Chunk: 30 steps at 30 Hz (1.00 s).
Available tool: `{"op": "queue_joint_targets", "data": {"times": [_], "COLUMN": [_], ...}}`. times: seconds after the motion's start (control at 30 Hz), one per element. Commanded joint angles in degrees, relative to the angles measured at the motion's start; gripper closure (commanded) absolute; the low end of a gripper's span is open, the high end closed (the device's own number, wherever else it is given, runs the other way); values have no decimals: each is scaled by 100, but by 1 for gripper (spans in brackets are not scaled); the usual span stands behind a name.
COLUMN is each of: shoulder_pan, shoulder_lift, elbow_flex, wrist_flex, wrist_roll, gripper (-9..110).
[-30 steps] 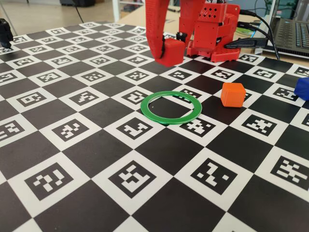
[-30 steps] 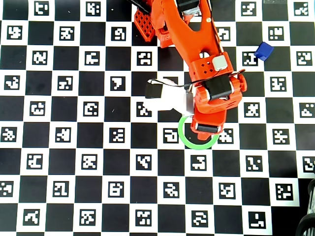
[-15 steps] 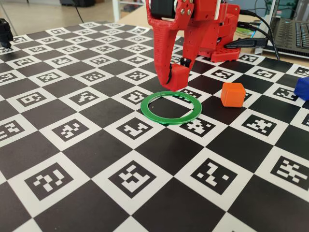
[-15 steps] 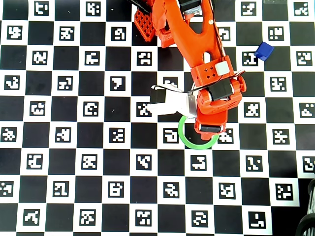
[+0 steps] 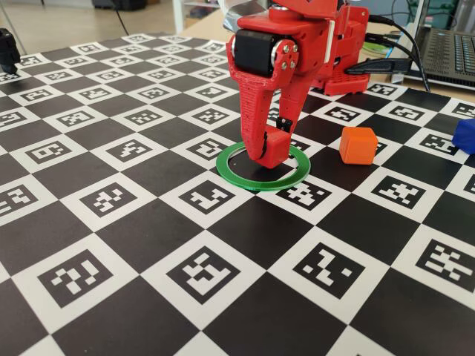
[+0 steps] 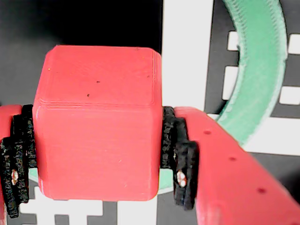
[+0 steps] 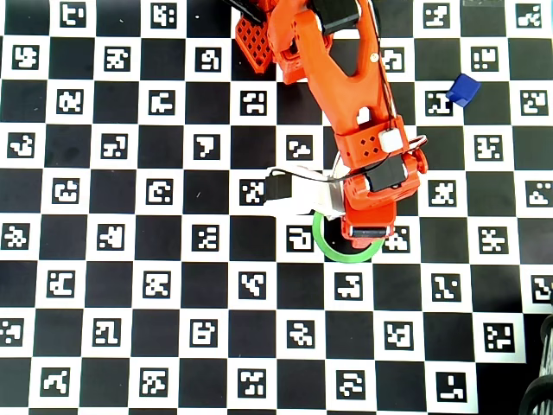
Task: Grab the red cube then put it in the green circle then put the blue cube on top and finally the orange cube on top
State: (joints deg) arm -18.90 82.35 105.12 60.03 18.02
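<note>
My gripper [image 5: 269, 148] is shut on the red cube [image 5: 273, 145], with the black pads pressed on its two sides in the wrist view, where the red cube [image 6: 96, 122] fills the left half. The cube hangs low over the far part of the green circle [image 5: 252, 176]; I cannot tell whether it touches the board. In the wrist view the green circle [image 6: 260, 65] curves away at the right and passes under the cube. The orange cube [image 5: 358, 144] rests to the right of the ring. The blue cube [image 5: 465, 136] is at the right edge. In the overhead view the arm hides the red and orange cubes; the green circle [image 7: 333, 251] and blue cube [image 7: 464, 89] show.
The board is a black-and-white checker of marker tiles [image 5: 200, 274]. The arm's red base [image 5: 334, 55] stands at the back, with cables and a laptop [image 5: 449, 52] behind it to the right. A dark object [image 5: 7, 48] stands at the far left edge.
The gripper has come down with the red cube, from high above the green circle to low over it. The orange and blue cubes have not moved.
</note>
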Motion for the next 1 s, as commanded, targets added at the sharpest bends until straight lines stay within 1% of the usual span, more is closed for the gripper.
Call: {"op": "queue_joint_targets", "data": {"times": [0.0, 0.67, 0.87, 0.97], "shoulder_pan": [105, 193, 202, 211], "shoulder_lift": [105, 44, 62, 88], "elbow_flex": [-79, 123, 141, 141], "wrist_flex": [-44, -193, -176, -167], "wrist_roll": [-79, -211, -176, -97], "gripper": [95, 94, 86, 78]}}
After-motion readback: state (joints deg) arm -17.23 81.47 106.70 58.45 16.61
